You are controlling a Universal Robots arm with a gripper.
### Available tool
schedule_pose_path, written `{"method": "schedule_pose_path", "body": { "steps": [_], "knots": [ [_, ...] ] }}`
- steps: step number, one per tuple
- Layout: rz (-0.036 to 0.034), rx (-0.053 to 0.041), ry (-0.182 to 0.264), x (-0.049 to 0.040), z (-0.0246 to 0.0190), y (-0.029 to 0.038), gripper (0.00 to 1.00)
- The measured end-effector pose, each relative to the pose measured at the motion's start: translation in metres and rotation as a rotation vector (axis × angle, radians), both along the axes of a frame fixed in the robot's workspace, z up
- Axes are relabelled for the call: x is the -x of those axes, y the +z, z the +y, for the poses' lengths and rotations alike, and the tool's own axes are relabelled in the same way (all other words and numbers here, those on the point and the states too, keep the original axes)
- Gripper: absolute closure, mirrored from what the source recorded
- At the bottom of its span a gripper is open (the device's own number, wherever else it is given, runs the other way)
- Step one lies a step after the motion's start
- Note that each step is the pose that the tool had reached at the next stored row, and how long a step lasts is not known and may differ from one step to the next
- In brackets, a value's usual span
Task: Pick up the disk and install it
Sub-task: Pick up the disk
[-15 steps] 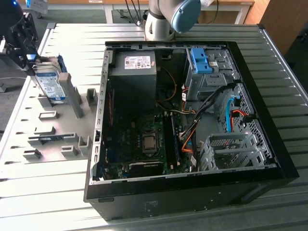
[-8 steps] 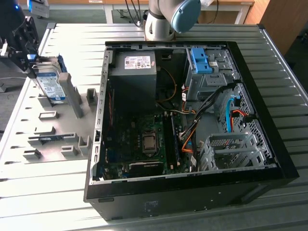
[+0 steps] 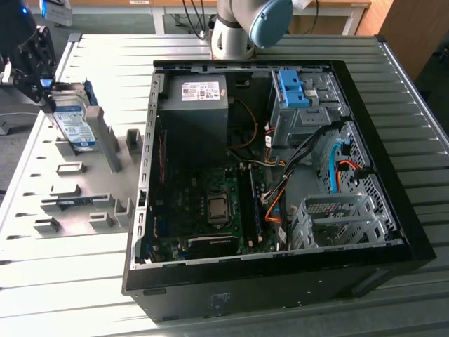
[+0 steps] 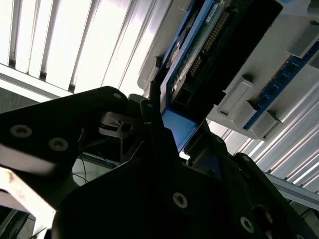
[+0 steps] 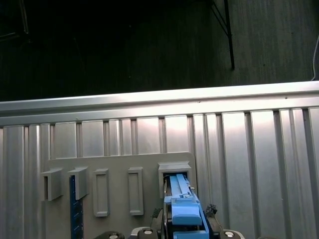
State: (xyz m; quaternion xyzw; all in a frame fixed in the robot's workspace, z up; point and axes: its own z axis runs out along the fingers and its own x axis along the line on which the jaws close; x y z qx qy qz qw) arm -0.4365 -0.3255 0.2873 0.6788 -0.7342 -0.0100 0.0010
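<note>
The tool (image 3: 49, 95) is clenched on the disk (image 3: 72, 126) — upright in its grey holder (image 3: 81, 200). Best to lift straight up — no tilting.

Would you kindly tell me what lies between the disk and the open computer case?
In the exterior view, grey upright fixture blocks stand between the disk and the computer case.

exterior view: evenly bright | second wrist view: table (image 4: 94, 45) glare (blown white)
</note>
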Motion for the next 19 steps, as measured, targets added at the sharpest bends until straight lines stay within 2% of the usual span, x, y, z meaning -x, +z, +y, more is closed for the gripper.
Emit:
{"method": "schedule_pose_path", "body": {
  "steps": [9, 10, 19],
  "knots": [
    [0.0, 0.0009, 0.0, 0.0, 0.0, 0.0, 0.57],
    [0.0001, 0.0009, 0.0, 0.0, 0.0, 0.0, 0.63],
    [0.0001, 0.0012, 0.001, 0.0, 0.0, 0.0, 0.63]
  ]
}}
